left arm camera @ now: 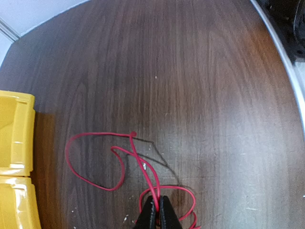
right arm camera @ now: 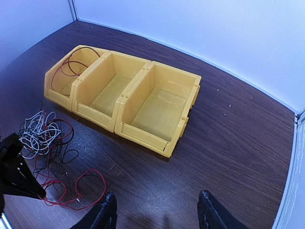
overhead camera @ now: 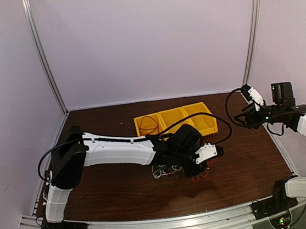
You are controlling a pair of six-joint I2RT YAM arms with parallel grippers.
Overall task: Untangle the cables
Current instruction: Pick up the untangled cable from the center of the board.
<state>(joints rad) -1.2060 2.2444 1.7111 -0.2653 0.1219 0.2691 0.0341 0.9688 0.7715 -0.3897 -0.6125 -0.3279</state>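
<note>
Left gripper (left arm camera: 157,211) pinched shut on a red cable (left arm camera: 97,134) near the yellow bins (right arm camera: 157,143). Other cables (right arm camera: 40,136) lie clumped before those bins. Right gripper (right arm camera: 157,212) gapes, empty. Risk: lifting may drag them along, tightening knots.

Three yellow plastic open-topped bins (right arm camera: 93,114) stand side by side, touching, in a row on the dark wood-grain bench (overhead camera: 112,191), nearer its far edge than its near one. Pale walls (overhead camera: 150,37) enclose the bench, with metal posts (overhead camera: 44,55) at both far corners.
</note>
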